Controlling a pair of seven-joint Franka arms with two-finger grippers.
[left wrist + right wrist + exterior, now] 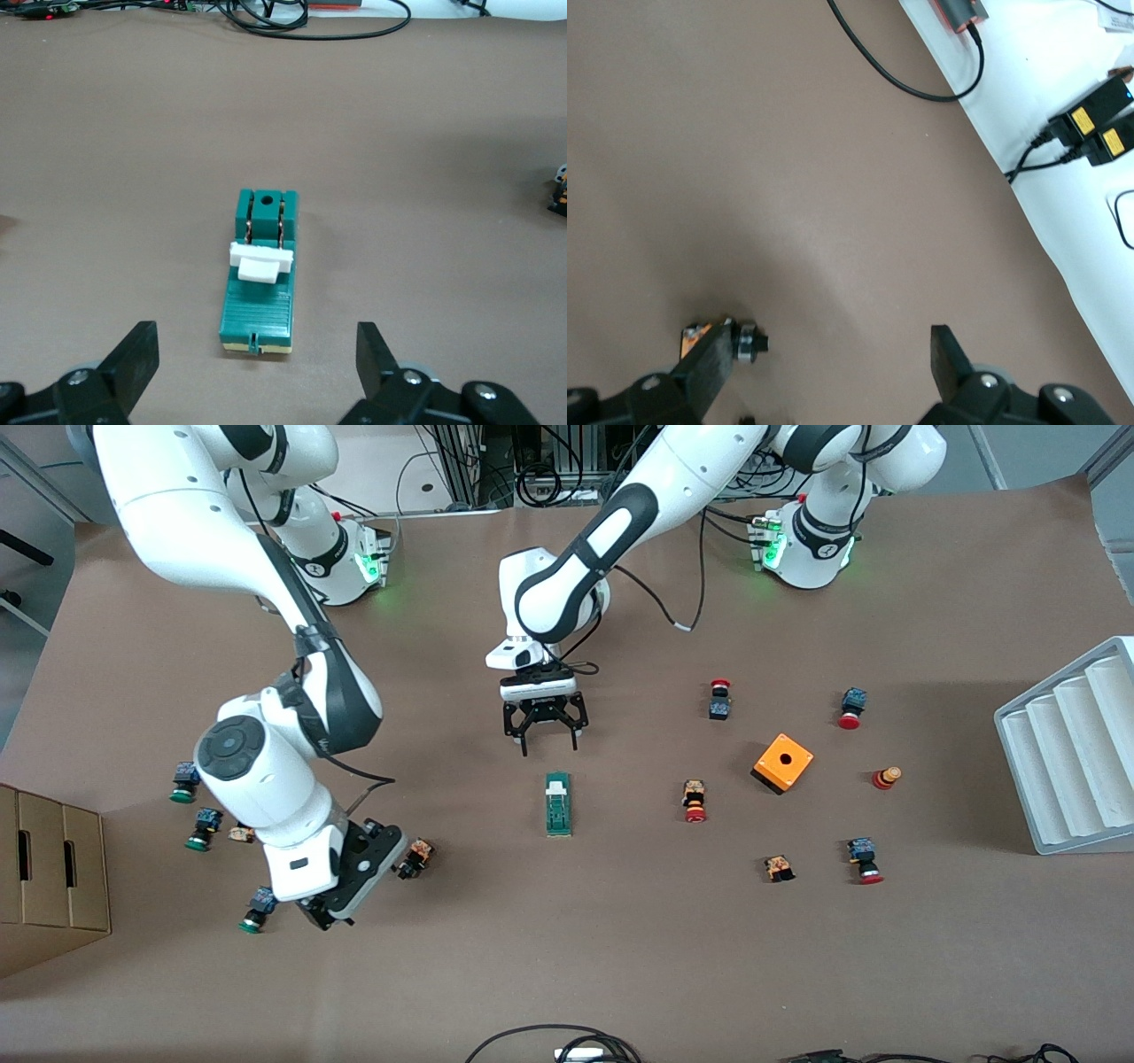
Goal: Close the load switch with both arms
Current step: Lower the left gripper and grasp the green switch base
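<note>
Right gripper hangs with its fingers spread and nothing in them, well off from the load switch toward the right arm's end of the table. The load switch lies flat mid-table. Left gripper hovers beside the load switch's white end, jaws wide, empty.

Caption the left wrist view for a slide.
Open left gripper hovers near the green load switch, nothing held.

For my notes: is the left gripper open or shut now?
Open: the left gripper hangs empty over the table beside the load switch, fingers wide apart.
</note>
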